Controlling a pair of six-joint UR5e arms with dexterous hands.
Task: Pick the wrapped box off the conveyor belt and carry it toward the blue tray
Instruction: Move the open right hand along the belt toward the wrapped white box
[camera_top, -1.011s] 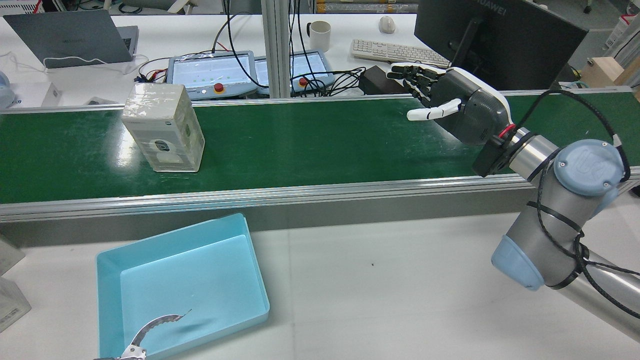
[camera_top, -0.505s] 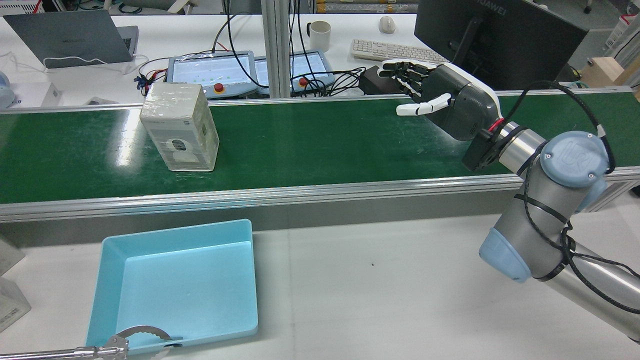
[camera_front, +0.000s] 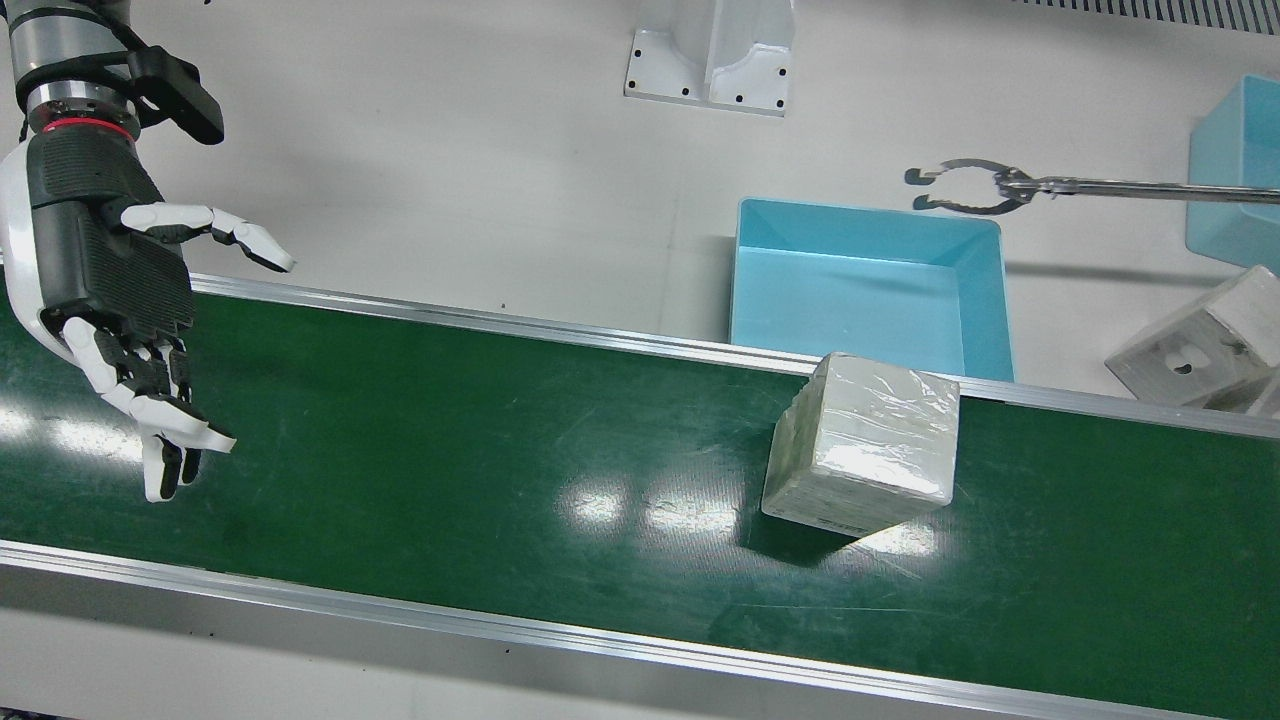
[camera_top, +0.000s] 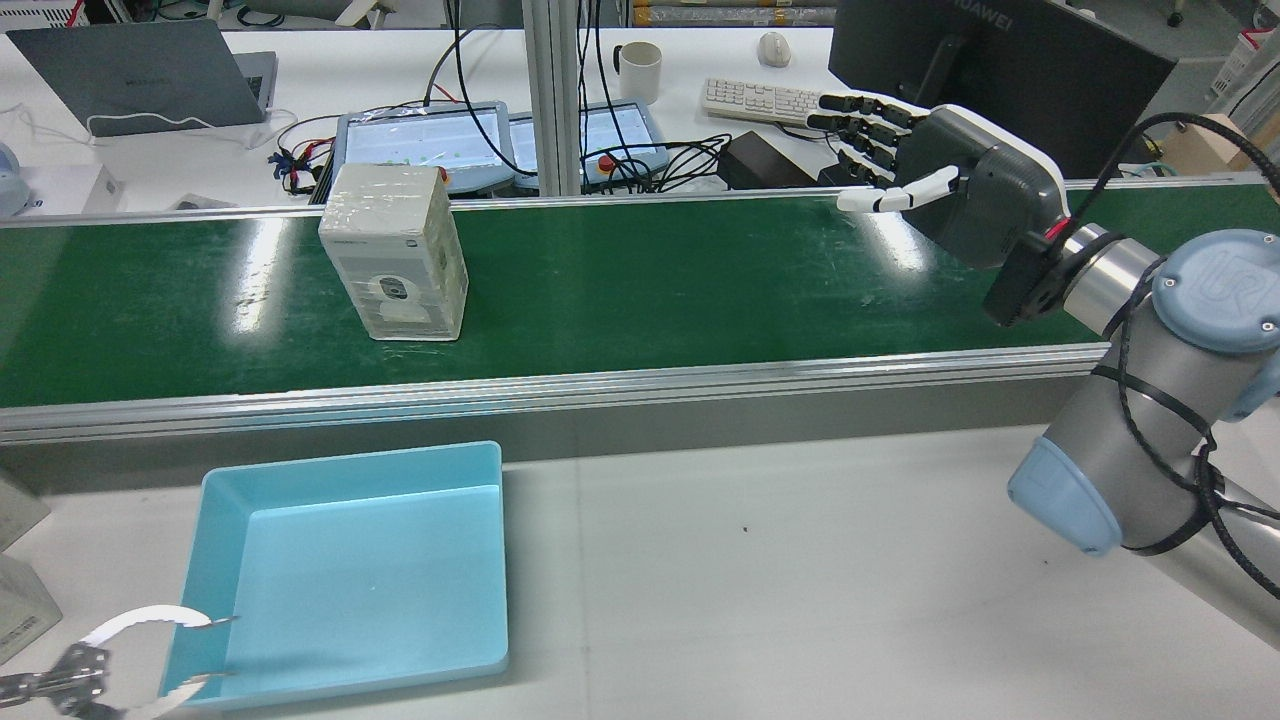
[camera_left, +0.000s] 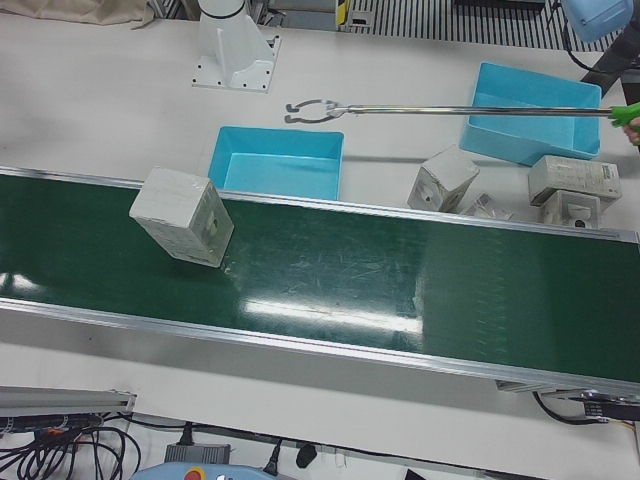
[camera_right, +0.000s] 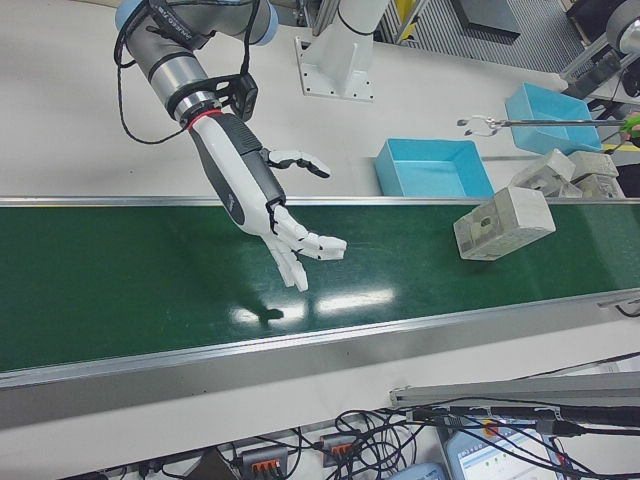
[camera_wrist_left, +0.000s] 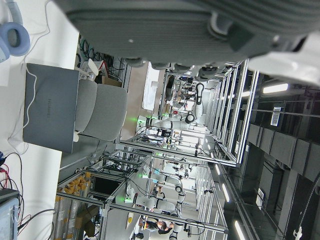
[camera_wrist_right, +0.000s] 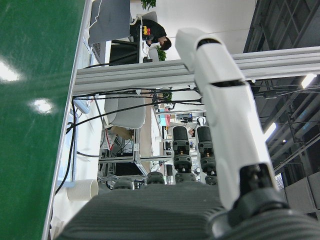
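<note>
The wrapped box (camera_top: 395, 255) is white, under clear film, and stands on the green conveyor belt (camera_top: 700, 280). It also shows in the front view (camera_front: 860, 440), the left-front view (camera_left: 180, 215) and the right-front view (camera_right: 503, 223). The blue tray (camera_top: 350, 462) sits on the white table beside the belt, close to the box (camera_front: 865, 215). My right hand (camera_top: 950, 180) is open, fingers spread, above the belt far from the box (camera_front: 110, 270) (camera_right: 255, 190). My left hand (camera_wrist_left: 175, 25) shows only as a palm edge in its own view, away from the belt.
A metal grabber tool (camera_top: 130, 650) on a long pole (camera_left: 470, 109) reaches in by the tray's corner. A second blue tray (camera_left: 530, 100) and other wrapped boxes (camera_left: 443, 180) lie on the table. A monitor (camera_top: 990, 70) and keyboard (camera_top: 770, 100) stand behind the belt.
The box has travelled along the belt toward the right hand. The grabber tool turned the tray square and drew back out of it. The right hand rose and moved back to the right.
</note>
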